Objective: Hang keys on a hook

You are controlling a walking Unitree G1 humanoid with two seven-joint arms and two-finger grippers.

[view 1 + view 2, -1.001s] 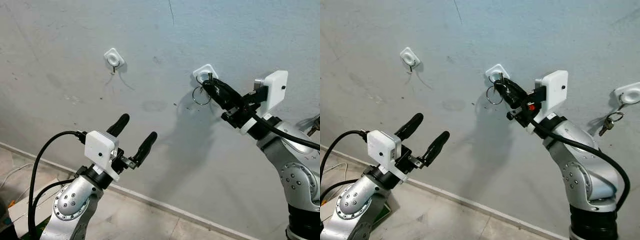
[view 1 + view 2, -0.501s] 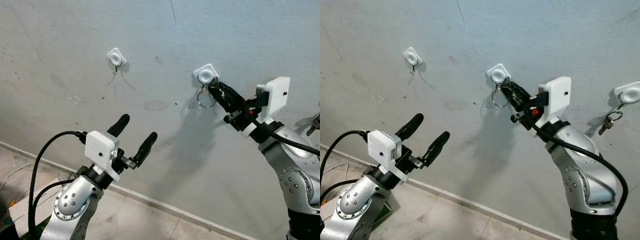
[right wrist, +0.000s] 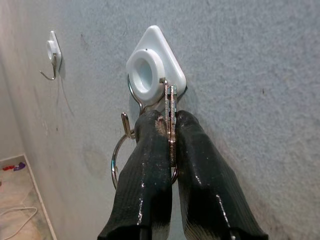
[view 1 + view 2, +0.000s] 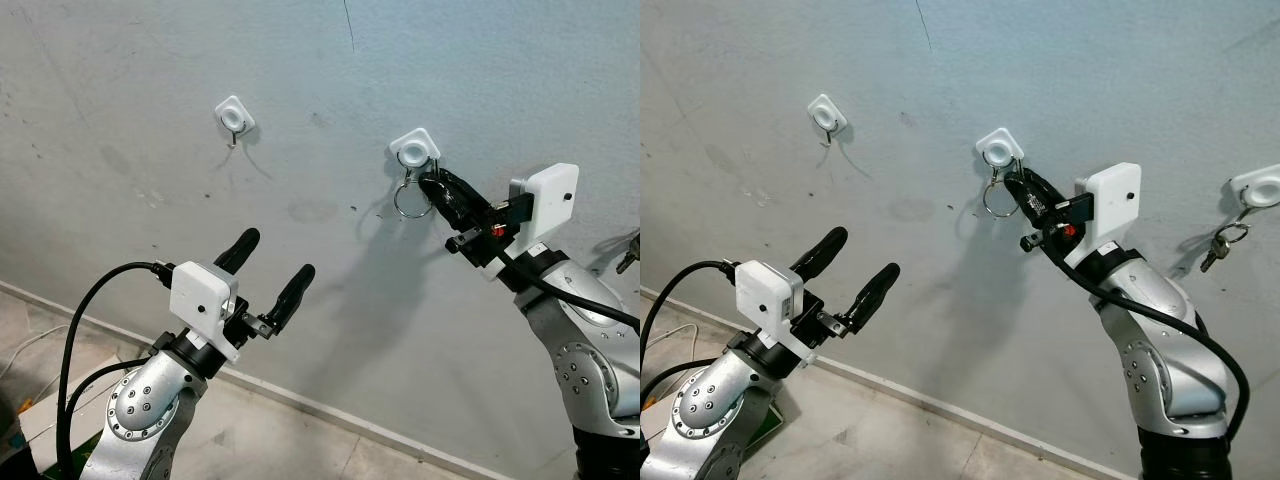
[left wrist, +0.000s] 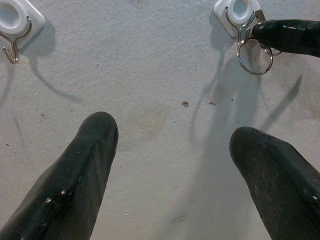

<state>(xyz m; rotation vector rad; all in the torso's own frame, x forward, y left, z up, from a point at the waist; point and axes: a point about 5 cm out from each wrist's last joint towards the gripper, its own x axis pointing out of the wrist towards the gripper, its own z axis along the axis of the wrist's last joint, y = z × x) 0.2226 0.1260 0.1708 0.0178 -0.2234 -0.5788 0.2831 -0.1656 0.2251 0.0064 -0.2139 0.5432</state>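
Observation:
A white square hook [image 4: 413, 150] sits on the grey wall, a wire hook curling below it. My right gripper [image 4: 432, 183] is just under it, shut on the flat keys [image 3: 170, 115], which stand upright between the two black fingers [image 3: 145, 150]. The key ring [image 4: 411, 200] hangs beside the fingertips and lies against the hook's wire [image 3: 125, 122]; it looks looped over it. My left gripper [image 4: 272, 262] is held open lower left, away from the wall, with nothing in it.
A second white hook [image 4: 234, 115] on the wall to the left is bare. A third hook [image 4: 1260, 188] at the far right carries another set of keys [image 4: 1215, 248]. A skirting strip and tiled floor [image 4: 270, 440] lie below.
My right gripper has dropped down and drawn back a little from the hook, uncovering the white plate. The ring now hangs under the hook. The left arm has stayed still.

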